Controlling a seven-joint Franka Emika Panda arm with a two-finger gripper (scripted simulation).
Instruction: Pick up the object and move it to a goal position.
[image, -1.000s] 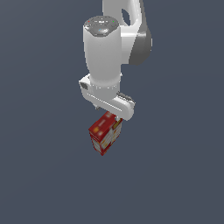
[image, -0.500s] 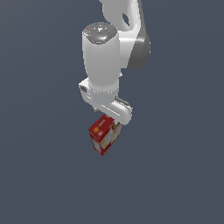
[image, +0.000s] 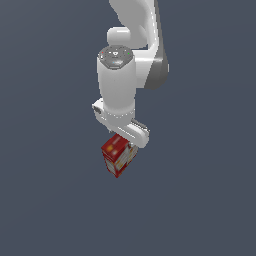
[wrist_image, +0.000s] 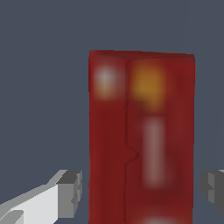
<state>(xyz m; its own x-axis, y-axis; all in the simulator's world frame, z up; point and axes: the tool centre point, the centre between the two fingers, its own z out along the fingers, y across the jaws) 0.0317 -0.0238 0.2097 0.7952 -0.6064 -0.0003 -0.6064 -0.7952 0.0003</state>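
We are looking at a plain dark grey-blue scene with a single white robot arm reaching down from the top of the exterior view. There is no visible edge or texture in the grey ground, so we cannot tell whether it is a tabletop or an empty backdrop.

Nearest to us in the exterior view, the box is sitting just below the arm's wrist, a little below the middle of the picture. It is small, red and rectangular, with white and yellow printed patches, and it is turned so that one corner edge is facing us. Whether it is resting on something or hanging in the air, we cannot tell.

Directly above it, the pincer is pointing downward, and the top of the box is tucked under it.

In the wrist view, we are seeing the box filling the space between the two grey fingertips. The pincer is spread apart, with a sliver of grey background showing between each fingertip and the red sides, so it is not gripping the box.

Farther back, the arm's thick white links are rising out of frame.
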